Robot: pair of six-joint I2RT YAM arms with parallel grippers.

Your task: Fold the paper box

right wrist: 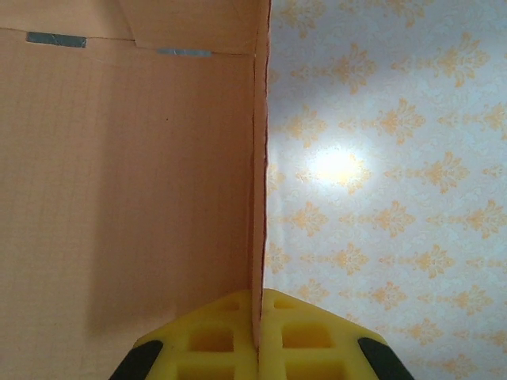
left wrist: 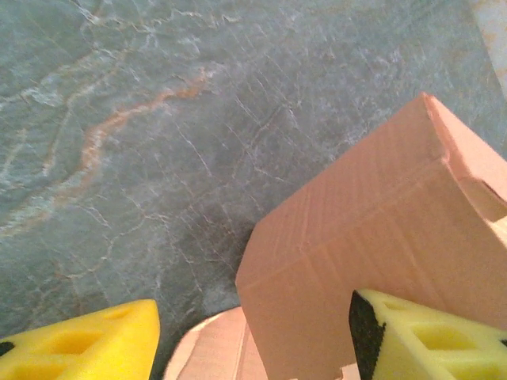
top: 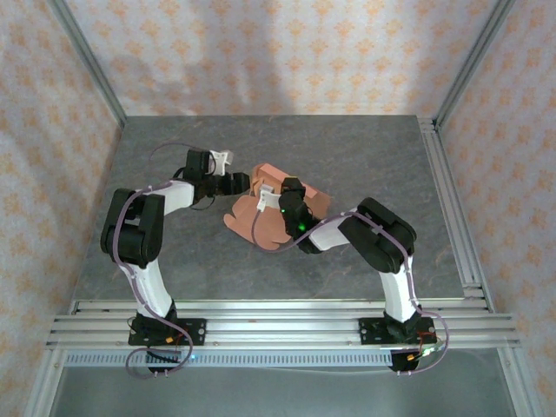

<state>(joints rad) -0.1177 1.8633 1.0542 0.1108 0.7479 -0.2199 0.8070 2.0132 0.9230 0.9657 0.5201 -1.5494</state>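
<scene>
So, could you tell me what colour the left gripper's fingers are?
Yellow fingers, best in the left wrist view.

a grey stone-patterned table (top: 174,252) stands between walls (top: 287,52) papered in pale cream with orange floral motifs. silver metal rails (top: 278,317) run along its near edge and right side. slanted metal posts (top: 87,61) rise at the back corners.
</scene>
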